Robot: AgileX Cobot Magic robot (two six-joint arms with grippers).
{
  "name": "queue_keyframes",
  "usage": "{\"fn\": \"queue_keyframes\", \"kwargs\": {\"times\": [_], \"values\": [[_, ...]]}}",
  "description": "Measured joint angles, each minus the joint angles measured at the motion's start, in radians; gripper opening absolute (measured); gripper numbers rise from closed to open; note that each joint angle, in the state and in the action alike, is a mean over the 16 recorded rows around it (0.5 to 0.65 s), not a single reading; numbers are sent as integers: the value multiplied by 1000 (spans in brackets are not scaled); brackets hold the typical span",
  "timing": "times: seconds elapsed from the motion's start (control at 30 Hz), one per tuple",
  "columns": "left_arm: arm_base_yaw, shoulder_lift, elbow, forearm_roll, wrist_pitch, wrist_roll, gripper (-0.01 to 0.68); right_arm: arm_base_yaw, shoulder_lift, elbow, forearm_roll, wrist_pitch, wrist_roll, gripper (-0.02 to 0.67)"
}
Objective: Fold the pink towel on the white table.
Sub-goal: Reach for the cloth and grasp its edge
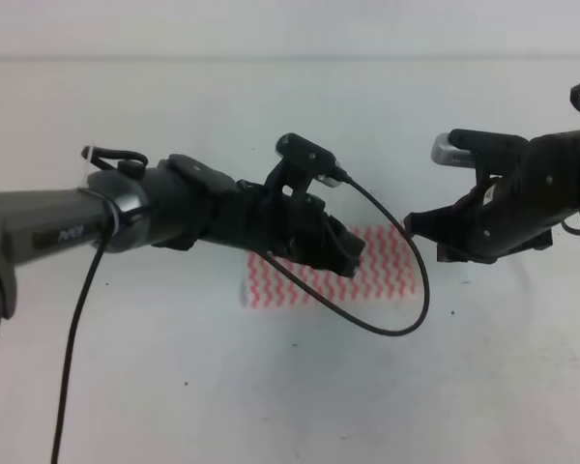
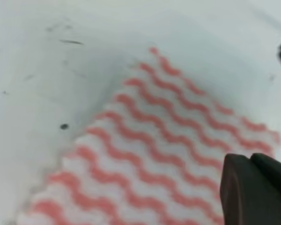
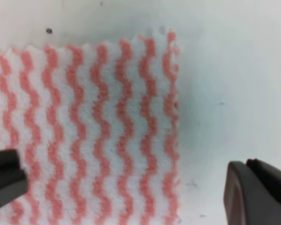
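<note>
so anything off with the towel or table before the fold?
Nothing stands out. The pink towel lies flat on the white table, edges straight in the right wrist view. The table only has a few small dark specks. Neither gripper holds it.

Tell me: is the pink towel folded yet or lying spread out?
Spread flat: the pink towel lies as one smooth layer on the white table, with no fold line or doubled edge visible.

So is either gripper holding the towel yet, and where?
No. The towel lies flat; the right gripper is open above its edge, the left gripper's state is unclear.
</note>
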Motion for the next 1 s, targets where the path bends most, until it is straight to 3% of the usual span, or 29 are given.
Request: {"fn": "queue_keyframes", "kwargs": {"times": [1.0], "values": [[-19,73,-41,98,107,-72,-5,0,0,0,-3,-13,0,-18]]}}
